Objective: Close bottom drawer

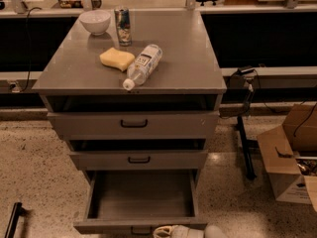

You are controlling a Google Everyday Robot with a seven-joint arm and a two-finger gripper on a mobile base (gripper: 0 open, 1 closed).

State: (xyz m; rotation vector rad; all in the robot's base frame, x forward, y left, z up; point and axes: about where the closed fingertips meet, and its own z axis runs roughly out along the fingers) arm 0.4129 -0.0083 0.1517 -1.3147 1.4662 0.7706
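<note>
Grey bottom drawer [141, 200] open over speckled floor [29, 167], tool [172, 231] at its front.

bottom drawer [141, 200] pulled out beneath middle drawer [138, 159], gripper [171, 231] just before bottom drawer's front panel

We take this for a lab or workshop — a speckled hard floor [29, 152], a grey metal drawer cabinet [133, 125], an open cardboard box [285, 170] and a black stand [245, 143] beside it. Our tool [182, 231] shows at the bottom edge, just in front of the bottom drawer [141, 197].
</note>
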